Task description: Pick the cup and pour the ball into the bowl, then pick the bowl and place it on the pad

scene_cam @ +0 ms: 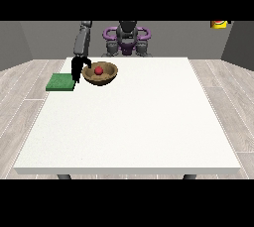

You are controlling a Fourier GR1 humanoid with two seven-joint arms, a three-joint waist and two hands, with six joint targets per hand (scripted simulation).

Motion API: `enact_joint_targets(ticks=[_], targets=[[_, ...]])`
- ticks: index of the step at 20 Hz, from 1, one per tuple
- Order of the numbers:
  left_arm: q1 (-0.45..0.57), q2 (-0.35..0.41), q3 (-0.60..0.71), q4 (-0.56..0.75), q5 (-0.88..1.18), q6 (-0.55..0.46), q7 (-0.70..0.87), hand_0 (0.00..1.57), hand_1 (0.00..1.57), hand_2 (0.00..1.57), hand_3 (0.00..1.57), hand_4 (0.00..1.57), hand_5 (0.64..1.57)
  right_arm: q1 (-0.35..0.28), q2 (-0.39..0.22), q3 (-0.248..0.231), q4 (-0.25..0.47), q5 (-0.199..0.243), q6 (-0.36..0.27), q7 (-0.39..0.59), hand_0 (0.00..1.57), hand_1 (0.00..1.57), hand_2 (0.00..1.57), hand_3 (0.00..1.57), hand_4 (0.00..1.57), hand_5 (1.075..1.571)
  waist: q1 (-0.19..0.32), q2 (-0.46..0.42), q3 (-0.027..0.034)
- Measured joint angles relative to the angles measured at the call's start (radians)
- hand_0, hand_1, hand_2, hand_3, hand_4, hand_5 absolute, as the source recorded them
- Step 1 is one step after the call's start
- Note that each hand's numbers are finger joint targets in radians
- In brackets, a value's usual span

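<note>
The red ball lies inside the brown bowl in the upper left of the frame, on the white table. At the bowl's left rim the hand at the view's left hangs down; whether it grips the rim I cannot tell. The green pad lies just left.

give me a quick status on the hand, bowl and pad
Hand at view's left at bowl rim. Red ball in bowl. Bowl beside green pad, not on it. Cup partly visible at upper right.

Red ball sits inside the brown bowl — upright, just beside the green pad.
</note>
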Motion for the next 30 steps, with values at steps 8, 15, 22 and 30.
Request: enact_joint_targets(ticks=[8,15,22,30], targets=[[-0.032,0.058,0.025,-0.046,0.054,-0.025,0.025,0.00,0.00,0.00,0.00,1.02,1.538,-0.014,-0.019,-0.013,0.003,-0.018,0.041,-0.088,0.00,0.00,0.00,0.00,0.43,1.546,0.015,0.062,-0.0225],[-0.027,0.088,0.039,-0.037,0.084,-0.055,0.037,0.00,0.00,0.00,0.00,1.02,1.543,-0.038,0.002,-0.005,0.004,0.009,-0.042,-0.068,0.00,0.00,0.00,0.00,0.50,1.556,0.026,0.064,-0.0184],[-0.027,0.111,0.064,-0.053,0.127,-0.085,0.033,0.00,0.00,0.00,0.00,1.06,1.528,-0.014,0.008,-0.019,-0.006,0.017,-0.149,-0.087,1.57,1.57,1.57,1.57,0.91,1.478,0.073,0.092,-0.0264],[-0.033,0.125,0.078,-0.052,0.153,-0.098,0.039,0.00,0.00,0.00,0.00,1.18,1.525,0.034,-0.002,0.015,-0.081,0.054,-0.259,-0.085,1.57,1.57,1.57,1.27,1.02,1.545,0.103,0.104,-0.0150]])
